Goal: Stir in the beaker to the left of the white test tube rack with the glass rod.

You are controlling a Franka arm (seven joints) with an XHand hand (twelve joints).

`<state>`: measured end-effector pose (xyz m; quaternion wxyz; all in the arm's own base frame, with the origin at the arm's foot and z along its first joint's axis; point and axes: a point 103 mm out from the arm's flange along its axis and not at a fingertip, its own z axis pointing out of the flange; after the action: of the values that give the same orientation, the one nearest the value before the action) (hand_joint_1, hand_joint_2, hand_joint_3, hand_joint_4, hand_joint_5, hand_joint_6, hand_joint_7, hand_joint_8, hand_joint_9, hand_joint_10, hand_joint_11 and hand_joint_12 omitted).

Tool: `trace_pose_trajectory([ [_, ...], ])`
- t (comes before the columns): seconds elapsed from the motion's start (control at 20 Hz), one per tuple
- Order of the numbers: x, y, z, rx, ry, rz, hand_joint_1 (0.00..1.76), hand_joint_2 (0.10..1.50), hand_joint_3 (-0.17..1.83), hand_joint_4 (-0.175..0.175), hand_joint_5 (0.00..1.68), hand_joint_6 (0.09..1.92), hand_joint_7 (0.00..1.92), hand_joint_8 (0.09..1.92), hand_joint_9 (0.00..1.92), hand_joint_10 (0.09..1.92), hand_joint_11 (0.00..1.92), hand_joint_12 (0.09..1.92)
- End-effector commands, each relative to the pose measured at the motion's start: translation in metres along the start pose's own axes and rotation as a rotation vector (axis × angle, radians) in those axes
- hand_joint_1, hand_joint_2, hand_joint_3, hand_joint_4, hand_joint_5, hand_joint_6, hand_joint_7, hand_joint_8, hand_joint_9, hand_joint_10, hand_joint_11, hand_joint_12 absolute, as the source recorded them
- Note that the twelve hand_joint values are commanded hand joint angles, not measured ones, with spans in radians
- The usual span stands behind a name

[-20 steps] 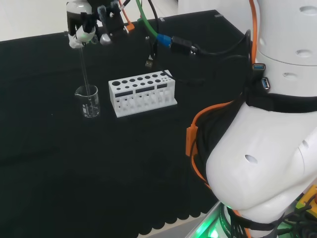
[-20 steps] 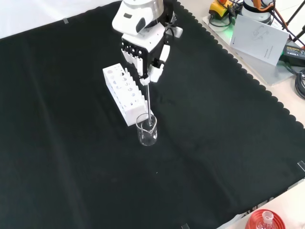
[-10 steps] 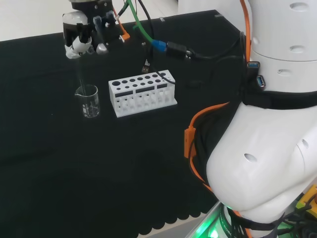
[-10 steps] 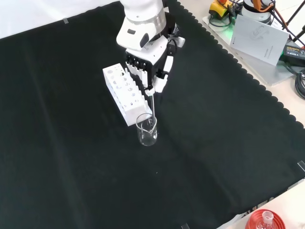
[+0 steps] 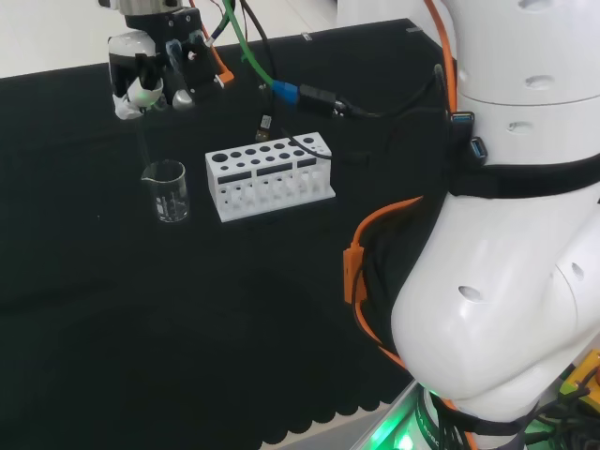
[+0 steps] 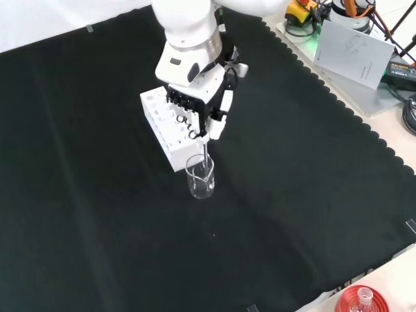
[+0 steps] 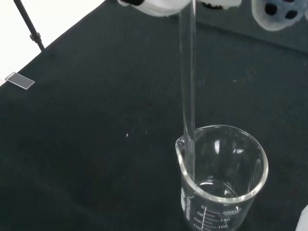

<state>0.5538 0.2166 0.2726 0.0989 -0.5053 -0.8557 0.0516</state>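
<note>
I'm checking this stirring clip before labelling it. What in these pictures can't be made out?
- Whether the beaker holds liquid: clear glass, no view settles it.
- Where the glass rod ends: in the wrist view its lower end blends into the beaker's wall by the spout.
- How the hand grips the rod: its own fingers cover the contact in the front view; blurred in the wrist view.
- The beaker's printed scale: too small.

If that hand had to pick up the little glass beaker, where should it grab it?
Probably round the beaker's straight side wall, coming in level from the open cloth side away from the white rack. It stands upright, and the glass rod held by the hand reaches down at its rim from above.
</note>
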Motion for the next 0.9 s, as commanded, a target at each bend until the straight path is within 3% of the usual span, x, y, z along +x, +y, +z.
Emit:
trace_pose_trajectory([
  [0.05,-0.032,0.001,-0.003,-0.015,0.027,0.020,1.33,1.03,-0.17,-0.175,1.34,0.24,1.59,0.13,1.67,0.32,1.62,0.41],
  [0.45,-0.068,-0.024,-0.012,-0.032,0.010,0.073,1.33,1.03,-0.17,-0.175,1.35,0.23,1.59,0.12,1.67,0.32,1.62,0.41],
  [0.75,-0.067,-0.042,-0.009,-0.019,0.028,0.079,1.33,1.03,-0.17,-0.175,1.35,0.23,1.59,0.12,1.67,0.33,1.62,0.41],
  [0.9,-0.041,-0.044,-0.005,-0.019,-0.021,0.066,1.33,1.03,-0.17,-0.175,1.35,0.23,1.59,0.11,1.67,0.33,1.62,0.41],
])
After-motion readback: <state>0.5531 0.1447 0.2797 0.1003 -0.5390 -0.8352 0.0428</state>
